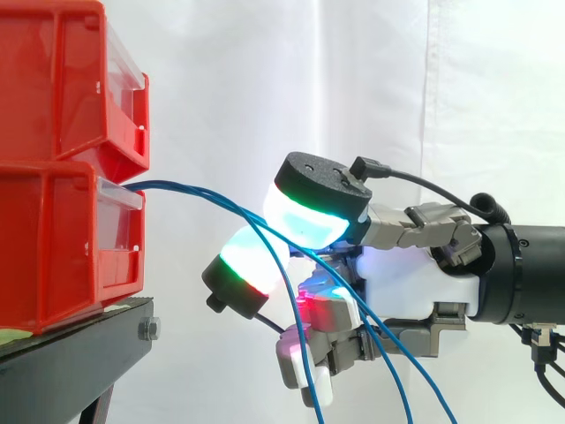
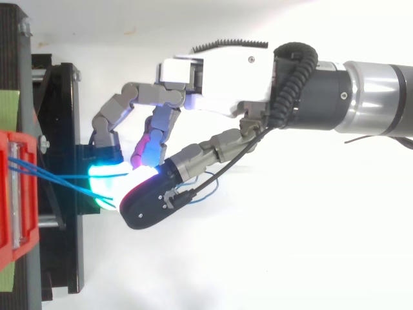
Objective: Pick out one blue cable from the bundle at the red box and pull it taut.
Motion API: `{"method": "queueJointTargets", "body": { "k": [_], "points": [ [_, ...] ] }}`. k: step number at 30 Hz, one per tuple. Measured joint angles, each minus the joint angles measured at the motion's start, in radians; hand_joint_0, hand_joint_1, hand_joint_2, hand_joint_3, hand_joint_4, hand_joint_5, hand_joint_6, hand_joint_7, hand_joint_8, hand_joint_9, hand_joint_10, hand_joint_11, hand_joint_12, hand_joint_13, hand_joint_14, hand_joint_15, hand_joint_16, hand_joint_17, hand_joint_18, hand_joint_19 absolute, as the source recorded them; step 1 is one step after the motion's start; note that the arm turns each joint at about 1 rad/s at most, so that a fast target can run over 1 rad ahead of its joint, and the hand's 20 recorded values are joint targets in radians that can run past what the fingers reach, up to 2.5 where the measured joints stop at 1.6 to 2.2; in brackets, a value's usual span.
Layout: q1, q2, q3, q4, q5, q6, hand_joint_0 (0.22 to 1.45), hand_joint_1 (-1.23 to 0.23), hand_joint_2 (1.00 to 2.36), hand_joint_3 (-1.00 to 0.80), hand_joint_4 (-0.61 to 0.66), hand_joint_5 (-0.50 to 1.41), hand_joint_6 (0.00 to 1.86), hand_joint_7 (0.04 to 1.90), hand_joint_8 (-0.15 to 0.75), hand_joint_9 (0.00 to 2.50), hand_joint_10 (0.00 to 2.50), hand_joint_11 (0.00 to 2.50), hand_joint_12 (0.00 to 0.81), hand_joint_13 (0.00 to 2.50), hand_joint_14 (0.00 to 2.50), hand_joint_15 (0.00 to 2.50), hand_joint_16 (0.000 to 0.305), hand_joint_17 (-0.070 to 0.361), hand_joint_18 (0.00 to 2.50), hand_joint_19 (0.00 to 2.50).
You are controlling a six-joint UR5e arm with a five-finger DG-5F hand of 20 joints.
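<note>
Curled in front of the bins, the hand (image 1: pixel 397 283) comes in from the right with its fingers bent round a few thin blue cables (image 1: pixel 194 192), so it is closed on them rather than spread wide. In the side view the cables leave the front opening of the lower red plastic bin (image 1: pixel 53 238), run right in a shallow downward arc, and pass between an upper glowing pad and a lower one. They cross the cyan-and-white face of the upper of these fingertips (image 1: pixel 313 216). Past the pads the cables drop steeply in front of the palm and run out of the picture at the bottom edge. I cannot tell whether a single cable has been separated from the rest.

From above, the hand (image 2: pixel 219 84) reaches left, and the cables (image 2: pixel 51 174) span the gap between the bin's edge and the bright cyan pad, spreading apart as they reach it.

An upper red plastic bin (image 1: pixel 62 79) sits stacked on the lower one. Both rest on a black metal stand (image 1: pixel 71 353), well clear of the hand. A white curtain (image 1: pixel 265 88) hangs behind.
</note>
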Motion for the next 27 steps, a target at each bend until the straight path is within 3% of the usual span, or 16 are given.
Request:
{"method": "queueJointTargets", "body": {
  "k": [15,27],
  "points": [
    [0.003,0.0,0.006,-0.006,-0.011,0.0,0.63,-0.73,1.0,-0.5,0.04,-0.12,0.95,0.83,0.247,1.29,0.03,0.82,0.329,1.06,0.02,0.6,0.05,0.112,0.86,0.73],
    [0.002,0.0,0.008,-0.009,-0.013,-0.001,0.73,-0.89,1.0,-0.5,-0.13,-0.1,0.95,0.98,0.233,1.38,0.03,0.86,0.311,1.13,0.02,0.62,0.046,0.104,0.92,0.7]
  ]
}}
